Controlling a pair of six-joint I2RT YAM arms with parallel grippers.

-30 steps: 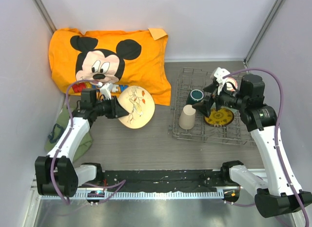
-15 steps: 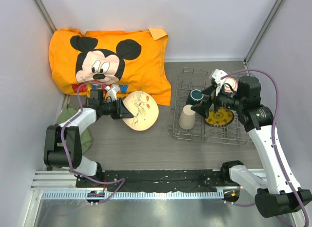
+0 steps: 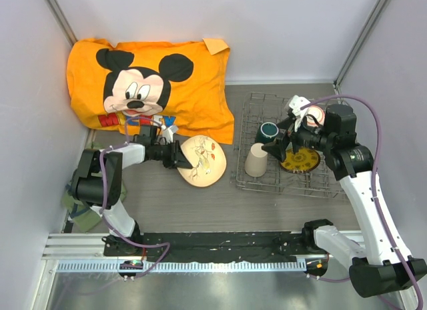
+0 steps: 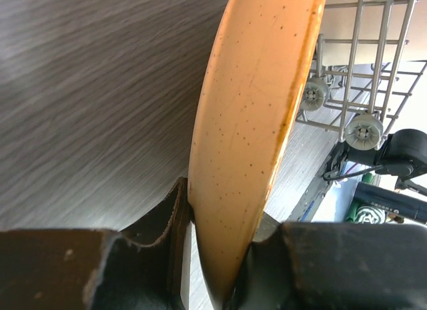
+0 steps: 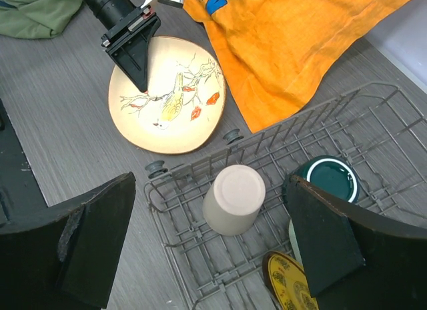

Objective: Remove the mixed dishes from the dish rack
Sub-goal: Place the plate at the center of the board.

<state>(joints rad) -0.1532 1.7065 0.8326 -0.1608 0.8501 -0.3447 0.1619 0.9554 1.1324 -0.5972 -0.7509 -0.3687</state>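
Left gripper (image 3: 181, 157) is clamping the rim of the cream floral plate (image 3: 203, 160), jaws narrowed down to plate thickness, one finger across the painted face and one under it

Plate is sitting out of the dish rack (image 3: 267, 185), just off its left side and over the counter (image 3: 173, 203). I'm holding it by the edge farthest from the rack, so the disc is running from my fingers toward the rack. The left wrist view is showing it tilted (image 4: 253, 123); I can't tell whether its far edge is touching the counter yet

Judging the release as depending on that tilt: face needs to go flat before I'm opening, otherwise it's dropping on its rim

Right gripper (image 3: 283, 142) is hanging fully open over the rack, holding nothing. Beige cup (image 5: 233, 197) is standing base-up in the rack's near-left corner, right below and between the jaws, axis vertical. Teal mug (image 5: 330, 180) is just beside it, deeper into the rack, and the yellow plate (image 3: 299, 160) is lying toward the rack's middle. Right arm is the nearer one for all three; I'm judging the cup as next
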